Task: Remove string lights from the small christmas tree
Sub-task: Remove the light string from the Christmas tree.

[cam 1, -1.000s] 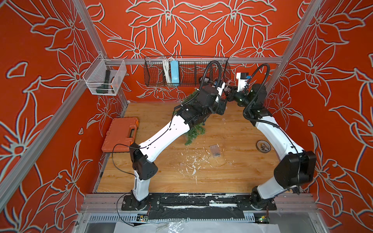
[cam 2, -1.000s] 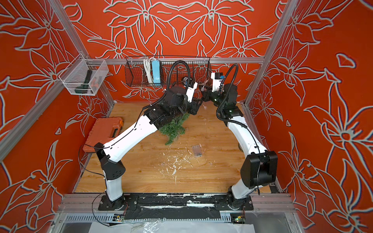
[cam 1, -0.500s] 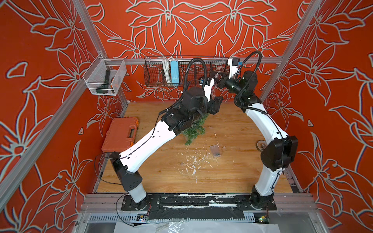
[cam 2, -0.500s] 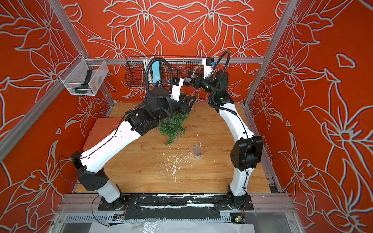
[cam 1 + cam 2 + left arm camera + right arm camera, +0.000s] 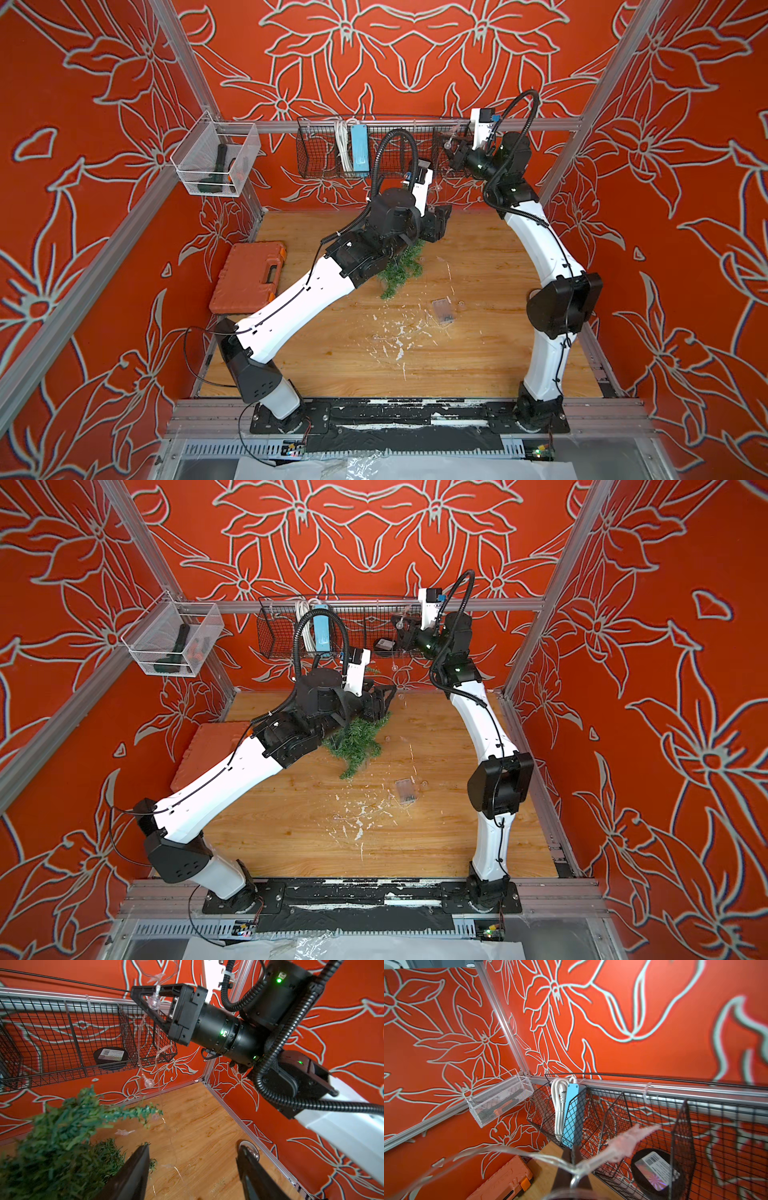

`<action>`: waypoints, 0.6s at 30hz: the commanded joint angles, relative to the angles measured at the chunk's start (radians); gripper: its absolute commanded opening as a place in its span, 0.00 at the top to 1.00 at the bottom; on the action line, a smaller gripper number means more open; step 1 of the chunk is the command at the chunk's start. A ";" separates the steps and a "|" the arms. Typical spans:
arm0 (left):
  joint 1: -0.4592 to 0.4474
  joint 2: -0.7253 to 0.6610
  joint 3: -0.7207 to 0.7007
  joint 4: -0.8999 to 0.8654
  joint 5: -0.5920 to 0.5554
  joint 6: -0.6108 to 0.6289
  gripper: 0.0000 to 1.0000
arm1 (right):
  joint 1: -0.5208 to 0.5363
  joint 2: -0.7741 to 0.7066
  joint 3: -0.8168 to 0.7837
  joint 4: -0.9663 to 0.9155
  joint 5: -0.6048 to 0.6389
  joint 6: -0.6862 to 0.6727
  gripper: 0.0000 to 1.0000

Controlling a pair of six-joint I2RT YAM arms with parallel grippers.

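**Two arms at work on one tree.** The right end effector (image 5: 135,994) is raised beside the basket (image 5: 316,162), its jaws pressed together on the wire of the lights (image 5: 148,1082). The right wrist view shows the wire crossing the closed tips. Holding the wire high lets the run hang free, so that, as judged here, it lifts clear of the needles rather than dragging through them.

Below this end effector the run drops past the tip of the tree (image 5: 52,1136) and on to the counter (image 5: 478,353). Whether it is caught on the tip cannot be told.

The left end effector (image 5: 193,1172) is spread and empty, high over the counter, with the tree just beside and below it. This is a likely stance for steadying the tree or taking a fresh length of wire.

The battery box (image 5: 442,309) lies flat on the counter among white flecks (image 5: 395,345), well apart from both end effectors. It probably weights the far end of the run.

**Counts:**
- End effectors: two.
- Tree: one.
- Lights: one string, with one battery box.
- Bulbs: two globes show plainly on the hanging run; the stars are too faint to count.
- Basket: one.
- Orange case (image 5: 249,276): one, well apart from the left end effector.
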 commanded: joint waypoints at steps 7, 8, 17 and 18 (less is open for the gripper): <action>0.093 -0.022 0.053 0.019 0.045 -0.007 0.30 | -0.047 -0.018 0.034 -0.066 -0.029 -0.056 1.00; 0.114 -0.011 0.072 0.014 0.060 -0.010 0.30 | -0.047 -0.014 0.043 -0.072 -0.035 -0.057 1.00; 0.231 0.112 0.278 -0.075 0.097 0.025 0.27 | -0.047 -0.006 0.085 -0.128 -0.035 -0.081 1.00; 0.233 0.093 0.251 -0.057 0.094 0.025 0.27 | -0.047 -0.018 0.067 -0.128 -0.027 -0.085 1.00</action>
